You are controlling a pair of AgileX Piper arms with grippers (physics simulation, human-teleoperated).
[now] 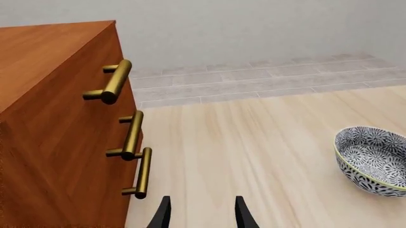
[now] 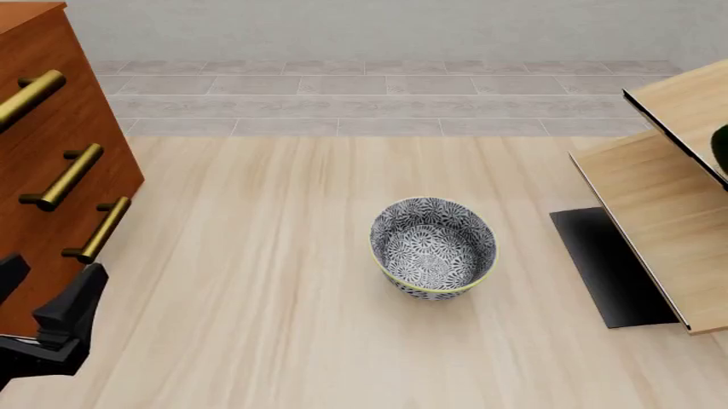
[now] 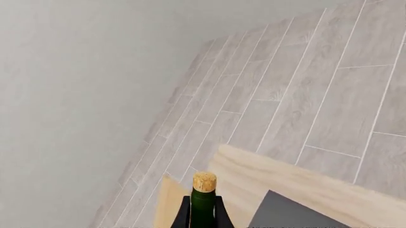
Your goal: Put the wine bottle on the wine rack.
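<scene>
The tall dark green glass wine bottle (image 3: 204,206) with its tan cork top shows at the bottom centre of the right wrist view, neck upward in the frame, with the right gripper (image 3: 203,213) clamped on it: 2 black fingers (image 3: 182,214) press against either side of the neck just below the cork. Behind the bottle in that view lie pale-wood boards and a dark grey plate of the light pale-wood wine rack (image 3: 279,190), with grey floor tiles and a plain wall beyond.

In the front view the rack (image 2: 660,196) fills the right edge of the frame, its slanted flat boards edged in thin black above a flat black base plate on the table. A small dark green patch at the far right edge, above the upper board, may be the bottle; too little shows to be sure.

A patterned grey-blue round bowl (image 2: 434,247) with a yellowish rim stands near the centre of the light wooden table (image 2: 262,281), well apart from the rack. A reddish-brown wooden drawer cabinet (image 2: 46,162) with 3 brass bar handles (image 2: 63,177) occupies the upper left.

The left gripper (image 1: 201,213) sits at the bottom centre of the left wrist view, its 2 black fingertips apart with nothing between them, beside the cabinet's front.
</scene>
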